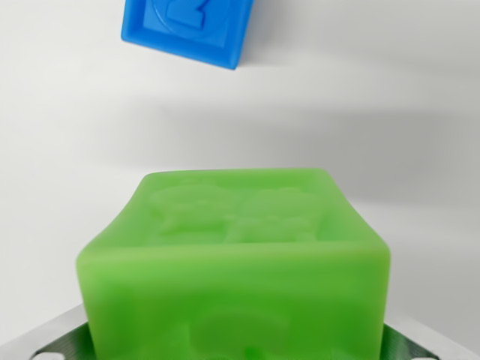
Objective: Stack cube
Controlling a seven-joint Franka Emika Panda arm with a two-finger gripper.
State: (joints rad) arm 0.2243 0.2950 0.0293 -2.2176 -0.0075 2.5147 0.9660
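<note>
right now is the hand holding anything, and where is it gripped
The green cube, gripped at its lower sides between the hand's metal fingers; the blue cube lies free.

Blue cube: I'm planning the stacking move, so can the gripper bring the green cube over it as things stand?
Probably yes. The gripper holds the green cube, and only bare white table lies between it and the blue cube.

Two cubes are showing in the wrist view. One green cube (234, 262) is filling the lower middle of the picture, with a raised figure on its upper face. One blue cube (187, 30) is sitting at the top edge, cut off by the frame, also carrying a raised figure. One white counter (390, 112) is lying under both. Two metal pieces of the hand (232, 349) are peeking out at the bottom corners.
</note>
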